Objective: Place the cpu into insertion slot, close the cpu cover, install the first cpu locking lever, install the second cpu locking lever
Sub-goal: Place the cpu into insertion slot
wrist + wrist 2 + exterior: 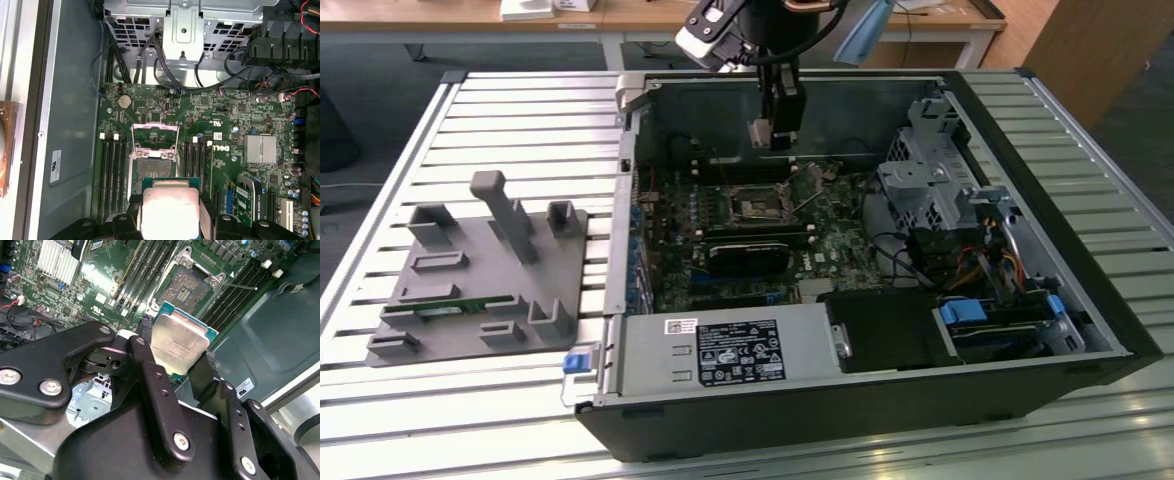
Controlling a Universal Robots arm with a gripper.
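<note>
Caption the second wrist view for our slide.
Gripper holds the cpu above the motherboard, near the open insertion slot.

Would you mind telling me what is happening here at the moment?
A robot arm's end effector holds the cpu by its edges above the motherboard inside an open computer case. The socket lies empty, with its metal cover swung open. The cpu has not yet been set in.

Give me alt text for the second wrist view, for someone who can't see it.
The hand grips the cpu by its edges, silver top showing, above a green motherboard. The empty insertion slot lies beyond it.
</note>
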